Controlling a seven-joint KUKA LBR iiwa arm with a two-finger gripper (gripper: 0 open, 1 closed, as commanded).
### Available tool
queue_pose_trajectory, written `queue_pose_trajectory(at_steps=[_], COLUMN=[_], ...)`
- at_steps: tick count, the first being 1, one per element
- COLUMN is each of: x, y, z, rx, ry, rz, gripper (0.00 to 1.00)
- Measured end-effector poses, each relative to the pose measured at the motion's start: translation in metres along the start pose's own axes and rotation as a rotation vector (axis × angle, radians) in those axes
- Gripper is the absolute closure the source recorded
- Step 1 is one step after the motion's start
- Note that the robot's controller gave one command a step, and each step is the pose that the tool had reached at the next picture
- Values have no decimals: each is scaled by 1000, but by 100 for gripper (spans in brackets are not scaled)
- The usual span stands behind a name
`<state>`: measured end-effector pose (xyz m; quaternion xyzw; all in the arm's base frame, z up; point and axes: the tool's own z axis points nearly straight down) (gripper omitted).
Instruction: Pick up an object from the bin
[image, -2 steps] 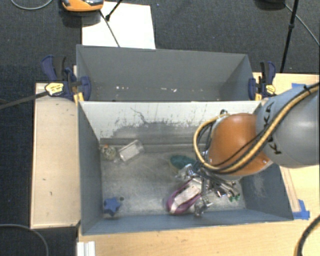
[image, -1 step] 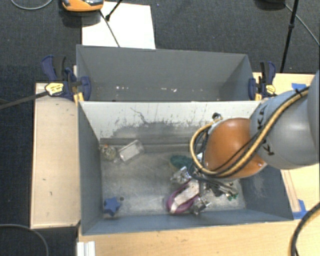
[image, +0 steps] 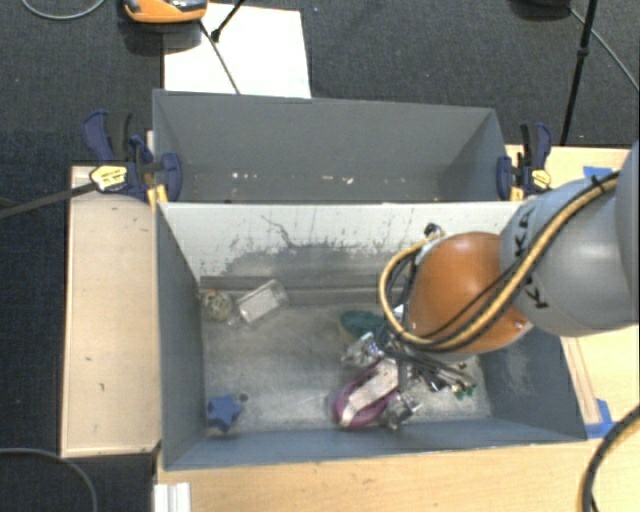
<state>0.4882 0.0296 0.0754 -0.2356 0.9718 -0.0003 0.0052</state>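
Gripper: metal, mounted under the arm's orange cover. It sits low in the grey bin, over the right half of the floor and close to the near wall. Spread or pressed together: cannot tell from where I stand, since the cover and the looped black-and-yellow cables hide much of it.

Purple-and-white object: a glossy, crumpled bundle on the floor, at the gripper's left side and up against it. Whether it is pinched cannot be told.

Teal object: small and rounded, just behind the gripper, partly under the edge of the cover.

Green bit: tiny, on the floor just right of the gripper.

Clear plastic piece: tilted, at the foot of the back wall, left of centre, well apart from the gripper. A smaller clear lump lies just beside it.

Blue piece: small, alone in the near left corner.
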Motion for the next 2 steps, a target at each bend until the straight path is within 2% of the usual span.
queue_pose_trajectory(at_steps=[1,2], x=[-1,-2], y=[0,0], z=[-1,-17], rx=[-1,-2], ry=[-2,7], rz=[1,5], gripper=[100,100])
